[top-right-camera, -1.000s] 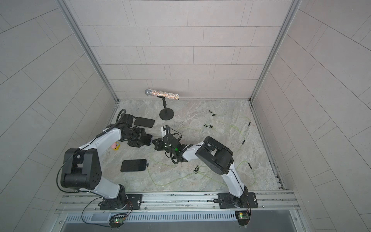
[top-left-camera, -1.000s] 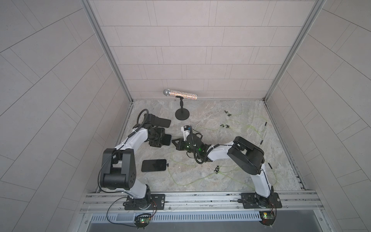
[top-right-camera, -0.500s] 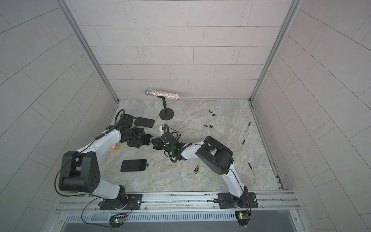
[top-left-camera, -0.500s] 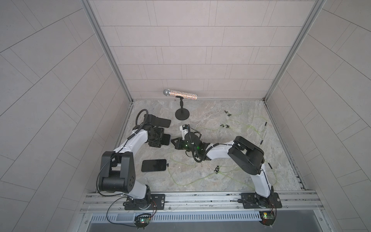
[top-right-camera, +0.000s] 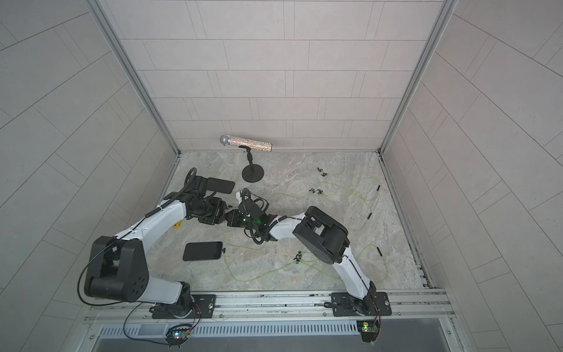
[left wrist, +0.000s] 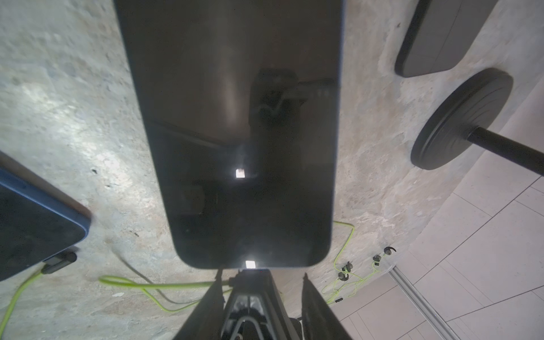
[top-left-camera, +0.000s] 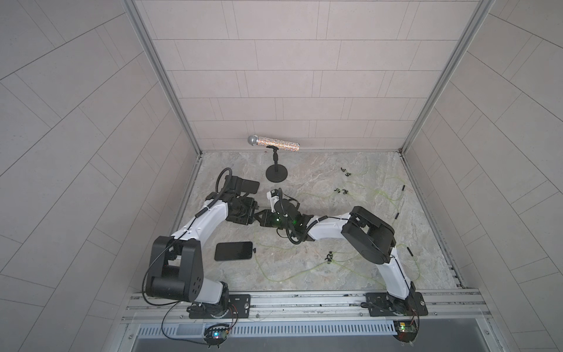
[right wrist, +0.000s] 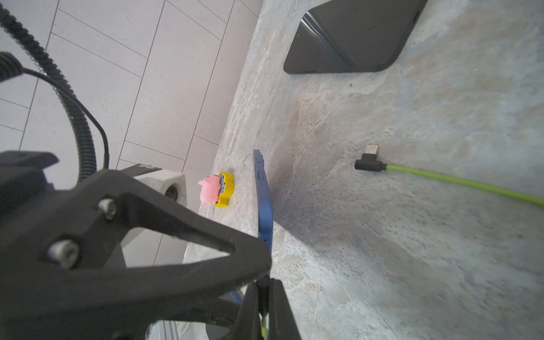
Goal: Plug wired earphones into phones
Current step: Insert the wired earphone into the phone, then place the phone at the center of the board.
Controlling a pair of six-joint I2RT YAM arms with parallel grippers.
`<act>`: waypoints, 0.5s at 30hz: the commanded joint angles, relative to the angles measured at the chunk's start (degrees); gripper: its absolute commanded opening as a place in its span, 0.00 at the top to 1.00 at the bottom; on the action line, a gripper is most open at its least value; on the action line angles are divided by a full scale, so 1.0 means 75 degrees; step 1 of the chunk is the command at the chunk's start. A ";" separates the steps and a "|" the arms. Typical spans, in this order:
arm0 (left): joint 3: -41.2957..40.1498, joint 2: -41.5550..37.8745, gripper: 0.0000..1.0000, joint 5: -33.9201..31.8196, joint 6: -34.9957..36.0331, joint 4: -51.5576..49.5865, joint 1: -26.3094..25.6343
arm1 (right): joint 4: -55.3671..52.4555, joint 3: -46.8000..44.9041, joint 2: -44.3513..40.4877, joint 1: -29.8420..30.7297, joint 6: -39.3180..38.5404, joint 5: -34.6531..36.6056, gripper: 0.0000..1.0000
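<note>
**Phone [left wrist: 235, 117] end-on, screen up**

The glossy black, blue-edged phone is seen between the left hand [left wrist: 262, 273] and the right hand [right wrist: 263, 290], left of the desk's [top-left-camera: 307, 170] middle, long axis across the desk, one short end toward the right hand. That hand is clamped shut on a yellow-green earphone cable [right wrist: 264, 322]; the left hand's fingers are held apart at that end.

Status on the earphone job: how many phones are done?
Done: front phone looks plugged; a plug sits at its end. In hand: left pincer at the middle phone; right pincer shut on a second plug at that phone's end, seating unclear. To do: back phone; a loose plug lies apart from it, connector bare.
</note>
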 commanded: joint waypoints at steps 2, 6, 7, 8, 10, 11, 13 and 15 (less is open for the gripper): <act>-0.0035 0.0041 0.53 0.0945 -0.0282 0.0767 -0.0054 | -0.0524 0.0087 -0.0165 0.0248 -0.0193 -0.0341 1.00; 0.0213 0.0060 0.52 0.0860 -0.0161 0.0626 -0.0038 | -0.0336 -0.0064 -0.0249 0.0243 -0.0214 -0.0331 1.00; 0.0306 0.0045 0.50 0.0848 -0.0122 0.0580 -0.0036 | -0.0328 -0.0061 -0.0209 0.0250 -0.0208 -0.0328 1.00; 0.0365 0.0025 0.48 0.0811 -0.0078 0.0529 -0.0030 | -0.0311 -0.0066 -0.0174 0.0247 -0.0191 -0.0317 1.00; 0.0492 -0.0093 0.42 0.0662 0.0039 0.0349 -0.0027 | -0.0183 -0.0089 -0.0077 0.0236 -0.0126 -0.0321 1.00; 0.0548 -0.0171 0.39 0.0547 0.0109 0.0292 -0.0011 | -0.0136 -0.0107 -0.0043 0.0224 -0.0066 -0.0291 1.00; 0.0619 -0.0303 0.33 0.0371 0.0284 0.0109 0.0053 | -0.0072 -0.0110 0.0011 0.0212 -0.0007 -0.0233 1.00; 0.0726 -0.0411 0.29 0.0177 0.0533 -0.0130 0.0149 | -0.0055 -0.0108 0.0052 0.0183 0.0023 -0.0183 1.00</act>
